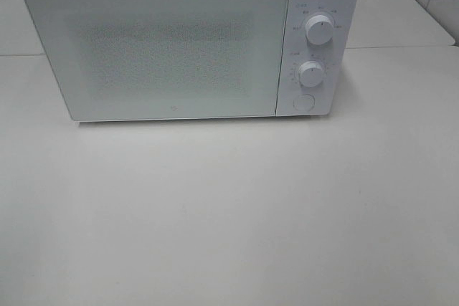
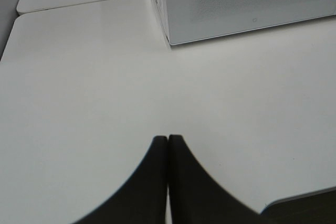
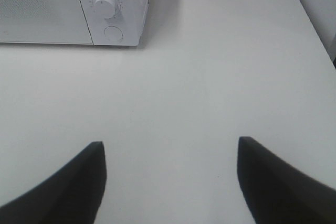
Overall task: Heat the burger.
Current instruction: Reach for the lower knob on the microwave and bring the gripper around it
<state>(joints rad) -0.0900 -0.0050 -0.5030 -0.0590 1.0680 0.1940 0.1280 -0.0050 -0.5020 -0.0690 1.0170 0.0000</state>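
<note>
The burger is out of view in every frame. A white microwave (image 1: 186, 41) stands at the back of the white table (image 1: 229, 213) with its door closed; its corner shows in the left wrist view (image 2: 241, 3) and its knobs in the right wrist view (image 3: 105, 6). My left gripper (image 2: 168, 139) is shut, its dark fingers pressed together with nothing between them, above bare table off the microwave's left front corner. My right gripper (image 3: 170, 145) is open wide and empty, above bare table off the microwave's control side. Neither gripper shows in the exterior high view.
The microwave's panel carries two round knobs (image 1: 318, 30) (image 1: 311, 74) and a round button (image 1: 304, 102) below them. A seam (image 1: 401, 46) joins this table to another behind it. A grey edge (image 2: 304, 200) shows in a corner of the left wrist view.
</note>
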